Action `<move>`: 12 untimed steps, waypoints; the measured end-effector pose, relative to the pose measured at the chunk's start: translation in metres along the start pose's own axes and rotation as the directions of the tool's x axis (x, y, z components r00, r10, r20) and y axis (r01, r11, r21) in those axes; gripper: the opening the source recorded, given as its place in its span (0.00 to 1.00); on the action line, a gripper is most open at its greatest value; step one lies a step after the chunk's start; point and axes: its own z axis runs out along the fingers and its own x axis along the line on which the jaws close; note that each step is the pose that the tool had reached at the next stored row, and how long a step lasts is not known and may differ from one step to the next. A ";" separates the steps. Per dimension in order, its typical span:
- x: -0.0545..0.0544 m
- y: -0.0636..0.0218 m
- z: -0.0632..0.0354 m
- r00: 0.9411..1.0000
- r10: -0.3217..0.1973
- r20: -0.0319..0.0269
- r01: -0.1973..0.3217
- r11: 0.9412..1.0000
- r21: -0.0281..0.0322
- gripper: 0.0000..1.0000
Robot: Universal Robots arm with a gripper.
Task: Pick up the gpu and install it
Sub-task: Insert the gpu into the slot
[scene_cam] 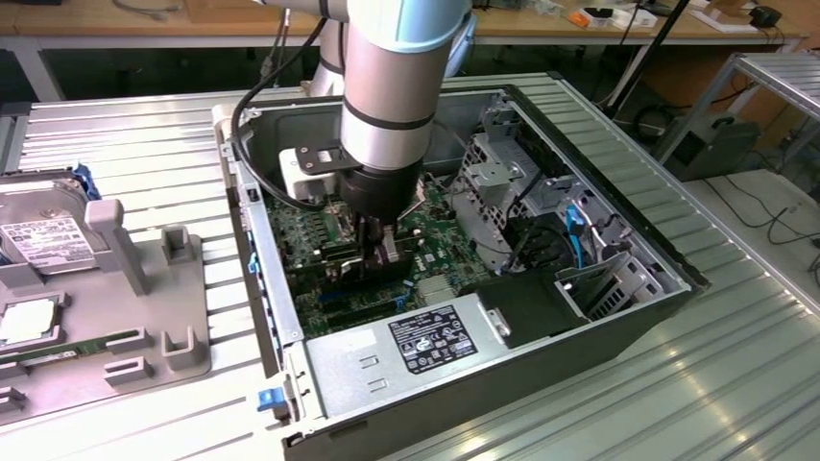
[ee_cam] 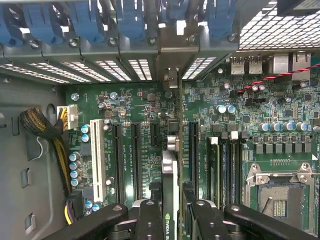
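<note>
Presently: gpu [ee_cam: 170, 185], standing edge-on between the open fingers [ee_cam: 150, 220] of the hand [ee_cam: 171, 216], which does not grip it. Directly beneath the hand, green motherboard [ee_cam: 145, 107] with black slots. Around the hand, open computer case [scene_cam: 640, 240]. Well aside of the hand, grey tray [scene_cam: 141, 317] on the ribbed metal surface [scene_cam: 692, 384].

Green motherboard [ee_cam: 150, 130]; black gpu [ee_cam: 170, 190]; blue latches [ee_cam: 90, 20].

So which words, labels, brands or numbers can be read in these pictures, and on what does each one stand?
"NVIDIA": partly readable on the thin black card standing edge-on between the open black gripper fingers.
Black label on the silver power supply box: too small to read.
White label on the grey hard drive: too small.
Print on the green motherboard: blurred.
</note>
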 end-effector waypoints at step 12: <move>-0.002 0.0003 -0.0348 1.000 0.013 -0.022 -0.013 1.000 0.001 0.46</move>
